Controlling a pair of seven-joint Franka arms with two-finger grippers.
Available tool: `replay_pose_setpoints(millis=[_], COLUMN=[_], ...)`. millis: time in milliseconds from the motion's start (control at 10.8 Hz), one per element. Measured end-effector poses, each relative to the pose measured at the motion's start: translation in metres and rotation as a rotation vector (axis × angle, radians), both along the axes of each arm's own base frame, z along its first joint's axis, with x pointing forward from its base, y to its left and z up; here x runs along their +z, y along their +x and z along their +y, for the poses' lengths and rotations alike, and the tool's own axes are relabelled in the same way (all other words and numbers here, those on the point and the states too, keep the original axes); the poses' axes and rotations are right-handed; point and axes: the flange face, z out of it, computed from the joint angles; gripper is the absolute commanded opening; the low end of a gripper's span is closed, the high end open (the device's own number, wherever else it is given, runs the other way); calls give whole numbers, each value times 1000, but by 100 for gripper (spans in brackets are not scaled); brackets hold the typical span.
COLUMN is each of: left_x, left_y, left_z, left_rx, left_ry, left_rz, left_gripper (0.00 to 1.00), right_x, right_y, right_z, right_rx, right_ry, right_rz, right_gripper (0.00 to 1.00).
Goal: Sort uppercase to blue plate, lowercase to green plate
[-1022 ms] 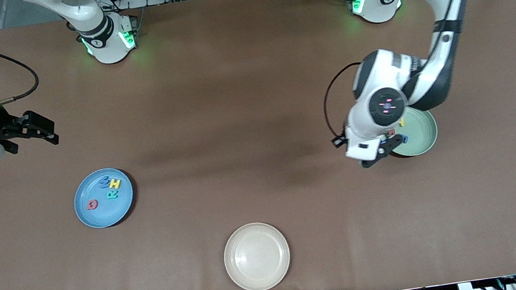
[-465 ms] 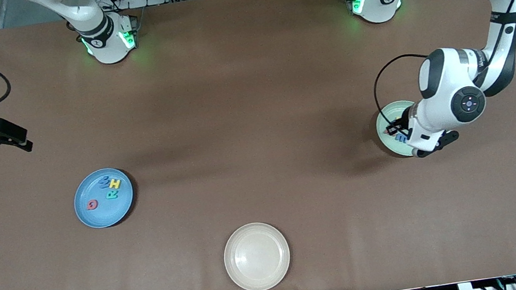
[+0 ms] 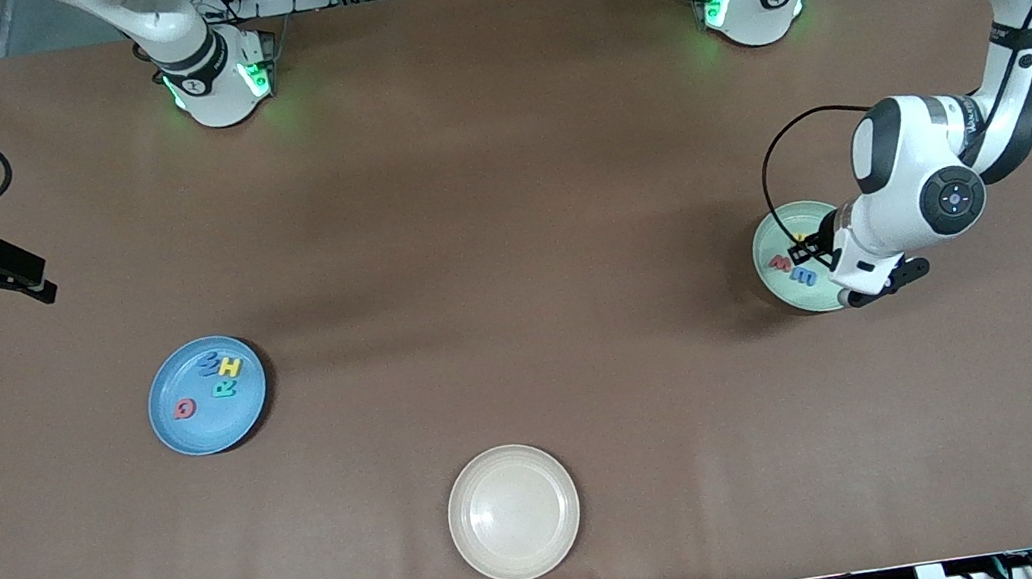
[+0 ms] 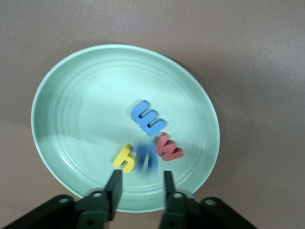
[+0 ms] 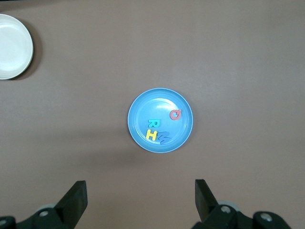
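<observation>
Over the pale green plate (image 4: 71, 95) at the left arm's end: left gripper (image 4: 140, 183), fingers apart, blurred blue letter (image 4: 147, 157) between them, unclear whether held; yellow h (image 4: 124, 159), blue m (image 4: 148, 118), red w (image 4: 168, 147) inside. On the blue plate (image 3: 183, 432): red Q (image 3: 183, 408), green R (image 3: 225, 387), yellow H (image 3: 230, 367), blue W (image 3: 207, 364). Right gripper (image 5: 140, 198) waiting high above, fingers wide apart. Nearest the front camera: beige plate (image 3: 472, 548).

place: robotics lab | evidence: two arm bases (image 3: 218, 74) bolted on brown table (image 3: 508, 230), cabling
</observation>
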Motion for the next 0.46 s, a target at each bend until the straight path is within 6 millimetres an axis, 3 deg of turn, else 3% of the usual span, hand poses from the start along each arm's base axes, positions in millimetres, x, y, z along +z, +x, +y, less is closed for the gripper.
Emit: replay_pose_setpoints(millis=[186,279,465], left_x=[23,43,91], left_y=[8,12,18], left_z=[15,25,38], left_rx=[-46,-87,-135], left_ry=[-11,-16,-7], left_rz=[-49,-86,-158], left_gripper=[95,100,100], right_x=[-2,-4,-7], right_y=[1,2,3], right_z=[0,1,3], right_rx=[3,5,10], right_ry=[0,1,1], right_rz=[5,7,11], right_gripper=[100,100,100])
